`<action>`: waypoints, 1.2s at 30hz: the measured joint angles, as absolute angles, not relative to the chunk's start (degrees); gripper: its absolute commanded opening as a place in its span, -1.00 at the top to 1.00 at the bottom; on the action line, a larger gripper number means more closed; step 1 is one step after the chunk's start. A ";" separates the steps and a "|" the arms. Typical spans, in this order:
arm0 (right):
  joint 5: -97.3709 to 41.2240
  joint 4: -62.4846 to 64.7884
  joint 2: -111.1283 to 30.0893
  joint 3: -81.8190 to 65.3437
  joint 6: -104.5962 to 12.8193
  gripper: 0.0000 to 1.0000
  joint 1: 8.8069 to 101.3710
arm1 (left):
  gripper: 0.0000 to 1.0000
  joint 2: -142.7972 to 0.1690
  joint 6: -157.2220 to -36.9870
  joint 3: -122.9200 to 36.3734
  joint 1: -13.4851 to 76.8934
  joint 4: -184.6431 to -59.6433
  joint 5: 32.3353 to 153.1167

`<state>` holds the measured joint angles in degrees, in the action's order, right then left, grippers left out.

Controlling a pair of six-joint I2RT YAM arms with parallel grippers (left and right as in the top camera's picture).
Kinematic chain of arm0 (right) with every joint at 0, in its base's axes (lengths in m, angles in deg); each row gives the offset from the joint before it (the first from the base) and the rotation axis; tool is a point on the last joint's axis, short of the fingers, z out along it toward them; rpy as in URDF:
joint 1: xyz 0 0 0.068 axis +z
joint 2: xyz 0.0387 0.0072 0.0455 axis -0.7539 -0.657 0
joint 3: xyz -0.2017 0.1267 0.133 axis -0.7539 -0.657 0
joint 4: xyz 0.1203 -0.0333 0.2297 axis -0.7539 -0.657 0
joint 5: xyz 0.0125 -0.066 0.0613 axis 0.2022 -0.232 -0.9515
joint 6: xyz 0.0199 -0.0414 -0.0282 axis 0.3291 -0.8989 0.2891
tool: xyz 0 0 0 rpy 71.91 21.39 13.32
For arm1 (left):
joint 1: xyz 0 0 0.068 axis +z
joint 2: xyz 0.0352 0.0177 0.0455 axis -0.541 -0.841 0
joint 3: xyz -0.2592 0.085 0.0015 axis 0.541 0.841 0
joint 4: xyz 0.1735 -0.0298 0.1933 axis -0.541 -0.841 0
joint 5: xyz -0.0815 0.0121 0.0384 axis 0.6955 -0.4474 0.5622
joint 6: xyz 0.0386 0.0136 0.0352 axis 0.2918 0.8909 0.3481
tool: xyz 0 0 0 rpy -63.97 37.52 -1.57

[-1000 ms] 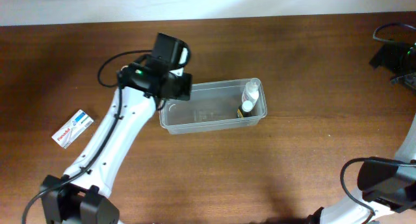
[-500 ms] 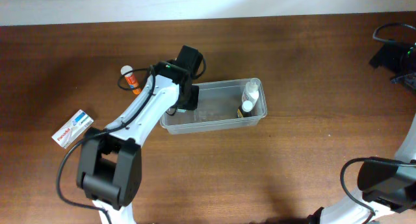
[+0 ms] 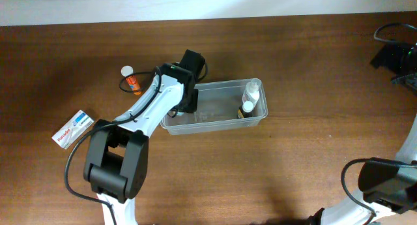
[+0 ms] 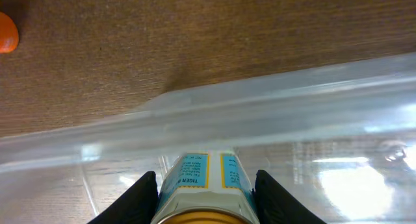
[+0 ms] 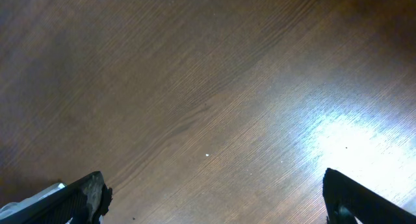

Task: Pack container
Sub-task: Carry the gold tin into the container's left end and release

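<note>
The container (image 3: 215, 124) lies on the desk (image 3: 300, 173) a little left of the middle, its long sides running left to right, its far right corner slightly higher in the overhead view. The left arm (image 3: 146, 109) reaches from the near edge up to the container's left end, and its wrist covers that end from above.

In the left wrist view the left pincer (image 4: 205, 180) pinches a small jar (image 4: 203, 175) between its two dark fingers (image 4: 144, 197), one on each side. The jar has a teal and white label with the word TIGER and a gold lid facing the camera. It sits inside the container's outline, just short of the clear rim (image 4: 260, 113) that crosses the view ahead of it. Whether the jar touches the floor of the container cannot be told.

At the right end of the container lie a white bottle (image 3: 251, 90) and, just beside it toward the near wall, a smaller dark bottle with a white cap (image 3: 245, 109).

Outside the container, an orange and white tube (image 3: 131, 81) lies on the desk to the left of the wrist. A flat white box (image 3: 73, 128) with blue and red print lies farther left, well apart from the container.

The right pincer (image 5: 213, 178) is spread wide with nothing between its fingers, only bare wood below. The right arm (image 3: 388, 179) is at the lower right corner, well away from the container.
</note>
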<state>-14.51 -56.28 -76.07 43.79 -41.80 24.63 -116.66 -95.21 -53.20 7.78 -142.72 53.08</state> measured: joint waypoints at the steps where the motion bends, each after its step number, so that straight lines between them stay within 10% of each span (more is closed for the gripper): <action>1: -14.51 -56.30 -76.07 43.79 -41.80 -0.97 24.63 | 0.26 -116.81 -95.24 -53.20 7.78 -142.70 52.79; 36: -14.51 -56.28 -76.07 43.79 -41.78 -0.97 24.63 | 0.23 -120.66 -95.65 -53.31 7.78 -140.84 49.84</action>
<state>-14.51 -56.28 -76.07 43.79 -41.78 24.63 -120.66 -95.65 -53.31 7.78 -140.84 49.84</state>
